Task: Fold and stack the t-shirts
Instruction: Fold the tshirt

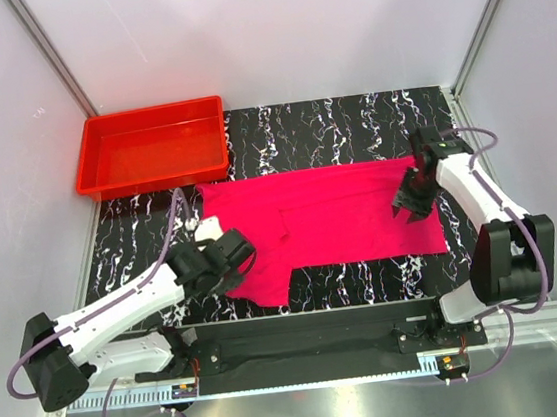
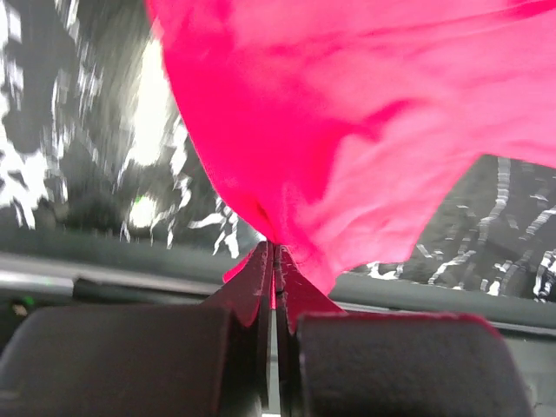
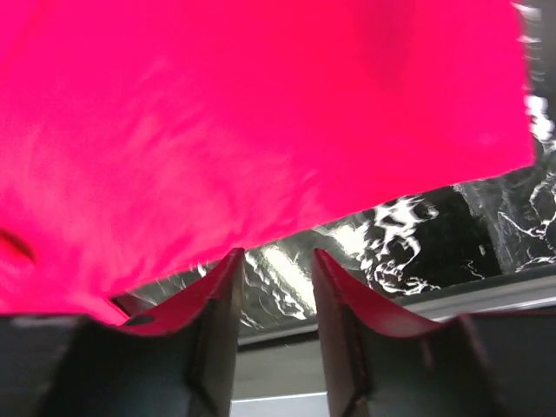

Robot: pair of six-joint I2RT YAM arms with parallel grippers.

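Left pincer (image 2: pixel 274 254) pinching t-shirt (image 1: pixel 330 218) edge; red tray (image 1: pixel 151 148) beyond, apart.

There is one magenta-pink t-shirt (image 1: pixel 329 213), at the centre of the top view. One red plastic tray (image 1: pixel 152 111) sits at the upper left. There is one black tabletop with white marbling (image 1: pixel 349 120).

There are two robot arms: the left arm (image 1: pixel 119 307) at the lower left and the right arm (image 1: pixel 478 191) at the right. That makes two grippers, the left gripper (image 1: pixel 230 256) and the right gripper (image 1: pixel 410 199), each with two fingers, four fingers in all.

The purple cables (image 1: pixel 174 220) look like two, one along each arm, though the loops near the bases make that count unsure.
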